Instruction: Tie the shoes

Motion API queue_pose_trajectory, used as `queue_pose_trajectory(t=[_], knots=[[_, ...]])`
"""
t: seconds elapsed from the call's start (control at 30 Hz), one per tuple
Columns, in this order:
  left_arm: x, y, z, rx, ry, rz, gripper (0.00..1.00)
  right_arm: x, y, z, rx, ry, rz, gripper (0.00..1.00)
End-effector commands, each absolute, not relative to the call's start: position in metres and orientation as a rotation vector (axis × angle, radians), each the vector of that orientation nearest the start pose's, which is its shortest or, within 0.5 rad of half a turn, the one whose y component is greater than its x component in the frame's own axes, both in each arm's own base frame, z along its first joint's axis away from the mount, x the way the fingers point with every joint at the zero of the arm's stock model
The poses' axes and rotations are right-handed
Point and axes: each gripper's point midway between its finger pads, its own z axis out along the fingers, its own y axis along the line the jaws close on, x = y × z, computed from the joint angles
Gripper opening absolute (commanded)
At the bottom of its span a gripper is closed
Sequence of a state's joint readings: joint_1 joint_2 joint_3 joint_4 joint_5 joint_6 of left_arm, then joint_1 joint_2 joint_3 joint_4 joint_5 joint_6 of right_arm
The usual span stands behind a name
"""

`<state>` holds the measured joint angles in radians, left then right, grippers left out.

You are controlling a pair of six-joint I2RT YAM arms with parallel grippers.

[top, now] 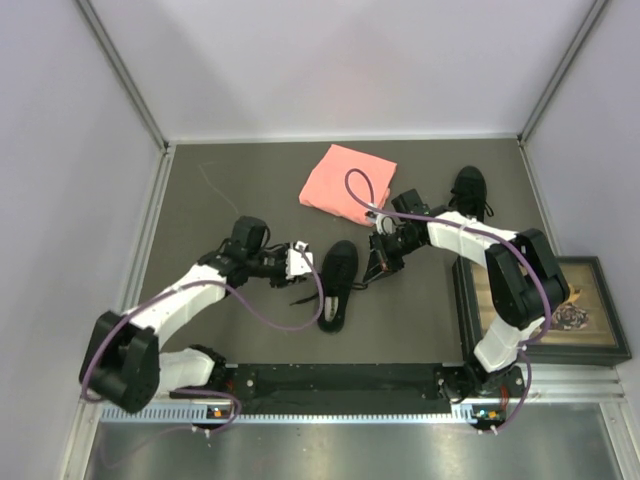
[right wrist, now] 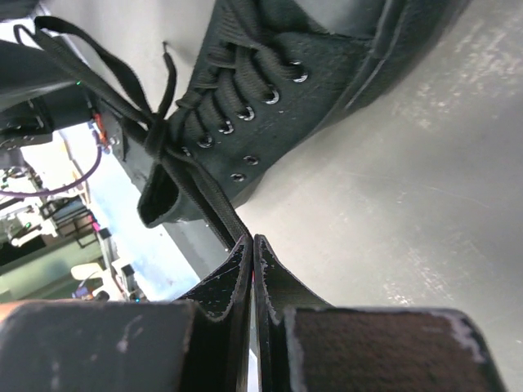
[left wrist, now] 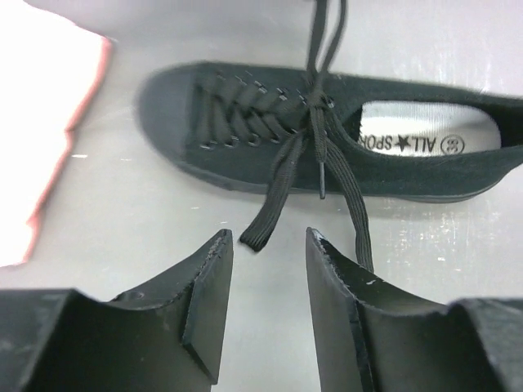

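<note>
Well, the table (top: pixel 230 200) holds a pink cloth (top: pixel 348 178) at the back, one shoe (top: pixel 338 285) between the two arms, and a second shoe (top: pixel 468 192) well apart at the back right with nothing touching it. The near shoe shows its pale insole (left wrist: pixel 425 135). The right gripper (right wrist: pixel 249 241) is pinched tight on one loop (right wrist: pixel 204 196), drawn taut from a crossing above the eyelets. The left gripper (left wrist: pixel 270 237) stands spread and empty, the other loop lying slack just ahead of its fingers. By my reading the bow is formed but not yet pulled tight. Next, the left should close on that loose loop and pull against the right.
</note>
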<state>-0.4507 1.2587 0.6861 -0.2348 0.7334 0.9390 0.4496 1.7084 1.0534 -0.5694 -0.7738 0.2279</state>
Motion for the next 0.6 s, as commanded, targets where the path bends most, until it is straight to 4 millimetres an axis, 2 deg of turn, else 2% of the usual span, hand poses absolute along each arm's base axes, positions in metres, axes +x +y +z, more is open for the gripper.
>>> queue_pose_trajectory(t=[0.0, 0.07, 0.13, 0.37, 0.57], knots=[[0.237, -0.219, 0.133, 1.576, 1.382, -0.583, 0.46, 0.228, 0.265, 0.103, -0.593, 2.673, 1.334, 0.00], [0.226, -0.224, 0.143, 1.576, 1.317, -0.623, 0.45, 0.224, 0.265, 0.106, -0.612, 2.669, 1.343, 0.00], [0.220, -0.227, 0.145, 1.592, 1.302, -0.640, 0.41, 0.219, 0.266, 0.108, -0.651, 2.657, 1.342, 0.00], [0.213, -0.233, 0.129, 1.654, 1.322, -0.675, 0.37, 0.210, 0.269, 0.098, -0.732, 2.677, 1.291, 0.01], [0.205, -0.240, 0.114, 1.739, 1.301, -0.675, 0.36, 0.213, 0.270, 0.092, -0.769, 2.681, 1.250, 0.14]])
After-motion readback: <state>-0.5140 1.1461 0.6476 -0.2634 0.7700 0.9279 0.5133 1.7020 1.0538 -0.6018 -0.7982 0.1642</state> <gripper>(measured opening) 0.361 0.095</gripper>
